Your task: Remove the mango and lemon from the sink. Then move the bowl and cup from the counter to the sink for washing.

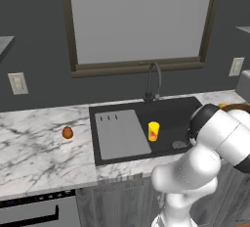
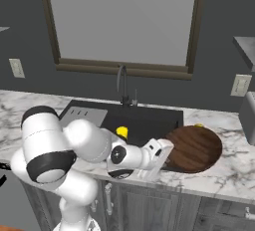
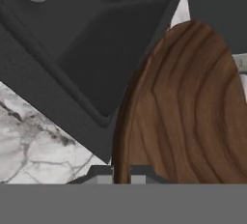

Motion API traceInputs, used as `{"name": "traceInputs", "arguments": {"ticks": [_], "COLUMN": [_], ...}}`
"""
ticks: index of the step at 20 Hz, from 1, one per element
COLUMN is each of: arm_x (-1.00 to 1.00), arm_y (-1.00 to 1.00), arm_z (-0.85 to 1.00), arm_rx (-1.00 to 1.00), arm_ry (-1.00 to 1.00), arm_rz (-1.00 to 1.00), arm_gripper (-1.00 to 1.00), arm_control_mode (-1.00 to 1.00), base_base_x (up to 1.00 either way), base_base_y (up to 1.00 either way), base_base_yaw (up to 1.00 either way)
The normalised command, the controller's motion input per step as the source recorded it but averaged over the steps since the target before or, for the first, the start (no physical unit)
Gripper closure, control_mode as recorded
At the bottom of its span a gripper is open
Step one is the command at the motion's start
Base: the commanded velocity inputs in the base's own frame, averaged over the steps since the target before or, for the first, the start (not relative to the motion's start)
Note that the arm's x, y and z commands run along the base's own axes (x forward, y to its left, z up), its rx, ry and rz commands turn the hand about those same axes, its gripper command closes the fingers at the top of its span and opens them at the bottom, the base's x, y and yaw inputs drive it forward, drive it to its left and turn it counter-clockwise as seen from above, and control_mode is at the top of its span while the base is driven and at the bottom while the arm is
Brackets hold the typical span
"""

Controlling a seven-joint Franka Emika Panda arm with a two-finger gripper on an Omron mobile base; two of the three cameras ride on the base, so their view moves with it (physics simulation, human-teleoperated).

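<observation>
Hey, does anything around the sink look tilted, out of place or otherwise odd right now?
Yes. The wooden bowl sits askew: its near edge juts over the rim of the sink instead of lying flat on the counter, with the shut gripper pinching that edge. The cup stands upright in the basin.

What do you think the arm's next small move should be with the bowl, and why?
Probably lift the bowl slightly and carry it left over the sink. The end effector looks shut on its near rim, the bowl overlaps the sink's right edge, and the cup already stands inside.
</observation>
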Motion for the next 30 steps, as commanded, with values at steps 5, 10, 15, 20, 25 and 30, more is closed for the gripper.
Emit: {"name": "traceInputs", "arguments": {"ticks": [5,10,15,20,25,30], "arm_x": [0.00,0.00,0.00,0.00,0.00,0.00], "arm_y": [0.09,0.10,0.17,0.17,0.17,0.20], "arm_z": [0.48,0.52,0.43,0.38,0.36,0.28], "arm_rx": [0.00,0.00,0.00,0.00,0.01,0.04], "arm_ry": [0.16,0.12,0.13,0.14,0.06,0.03], "arm_rz": [0.10,0.11,0.10,0.11,0.13,0.14], "arm_gripper": [1.00,1.00,1.00,1.00,1.00,1.00], "arm_control_mode": [-1.00,-1.00,-1.00,-1.00,-1.00,-1.00], "base_base_x": [0.00,0.00,0.00,0.00,0.00,0.00], "base_base_y": [0.00,0.00,0.00,0.00,0.00,0.00], "base_base_yaw": [0.00,0.00,0.00,0.00,0.00,0.00]}}
